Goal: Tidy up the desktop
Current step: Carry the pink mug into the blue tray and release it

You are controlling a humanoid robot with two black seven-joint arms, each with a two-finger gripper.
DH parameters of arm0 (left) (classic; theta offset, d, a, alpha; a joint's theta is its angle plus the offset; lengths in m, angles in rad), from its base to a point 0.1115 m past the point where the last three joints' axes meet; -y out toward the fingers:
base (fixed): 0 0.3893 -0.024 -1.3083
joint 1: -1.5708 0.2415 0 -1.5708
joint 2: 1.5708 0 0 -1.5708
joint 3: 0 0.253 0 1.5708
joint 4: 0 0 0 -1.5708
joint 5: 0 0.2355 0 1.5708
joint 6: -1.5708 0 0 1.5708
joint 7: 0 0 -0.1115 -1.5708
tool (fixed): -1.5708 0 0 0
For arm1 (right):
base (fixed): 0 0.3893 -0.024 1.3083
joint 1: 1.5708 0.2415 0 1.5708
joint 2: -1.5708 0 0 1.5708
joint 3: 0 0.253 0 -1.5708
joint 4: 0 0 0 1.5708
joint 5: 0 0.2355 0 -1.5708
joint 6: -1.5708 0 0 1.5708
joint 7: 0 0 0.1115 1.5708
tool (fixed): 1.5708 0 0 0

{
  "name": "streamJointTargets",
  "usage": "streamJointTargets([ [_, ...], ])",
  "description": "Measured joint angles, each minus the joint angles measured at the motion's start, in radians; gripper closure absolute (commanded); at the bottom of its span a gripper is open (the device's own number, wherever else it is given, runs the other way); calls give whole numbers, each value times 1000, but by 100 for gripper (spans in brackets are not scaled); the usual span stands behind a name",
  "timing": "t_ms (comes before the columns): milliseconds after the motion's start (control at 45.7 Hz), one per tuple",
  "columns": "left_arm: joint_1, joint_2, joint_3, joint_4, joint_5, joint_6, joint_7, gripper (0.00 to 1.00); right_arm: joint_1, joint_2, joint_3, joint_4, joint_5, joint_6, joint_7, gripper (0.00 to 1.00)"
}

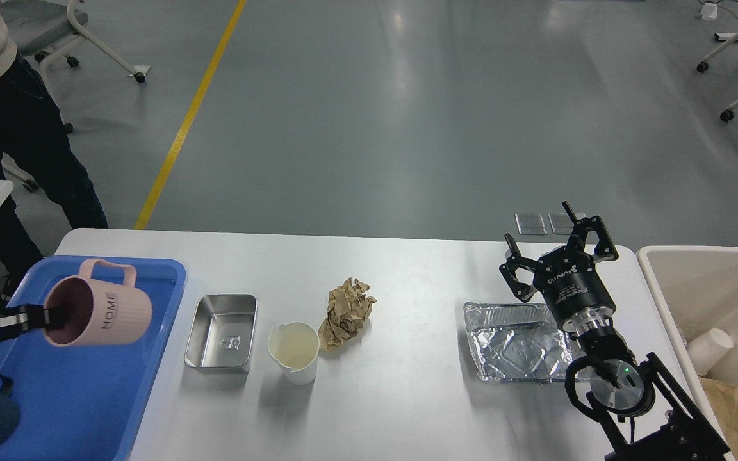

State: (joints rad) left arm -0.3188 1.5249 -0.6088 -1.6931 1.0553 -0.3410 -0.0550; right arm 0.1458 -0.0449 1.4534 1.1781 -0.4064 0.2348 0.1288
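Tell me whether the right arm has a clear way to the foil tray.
Probably yes: the right gripper is open, holds nothing, and hangs by the foil tray's far edge, with nothing lying between them on the desktop.
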Motion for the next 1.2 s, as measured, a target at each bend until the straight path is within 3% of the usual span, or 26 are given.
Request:
streamJointTargets([
  [131, 1, 28, 82, 37, 0, -3, -27, 90, 0, -2, -1, 0, 0, 0, 0, 0],
  [416, 5, 16, 293, 97, 9, 83, -14, 90, -2, -12, -1, -1, 0, 0, 2, 0],
  [985, -6, -72, 309, 174, 14, 127, -15, 91, -1, -15, -1, -2, 0, 1, 5, 0],
  [1117, -15, -73, 290, 173, 5, 121, -26, 83, 1, -11, -1, -2, -12, 1, 5, 0],
  [1204, -36, -76, 249, 171, -28, 115, -48, 57, 1, -10, -2, -3, -20, 1, 5, 0],
])
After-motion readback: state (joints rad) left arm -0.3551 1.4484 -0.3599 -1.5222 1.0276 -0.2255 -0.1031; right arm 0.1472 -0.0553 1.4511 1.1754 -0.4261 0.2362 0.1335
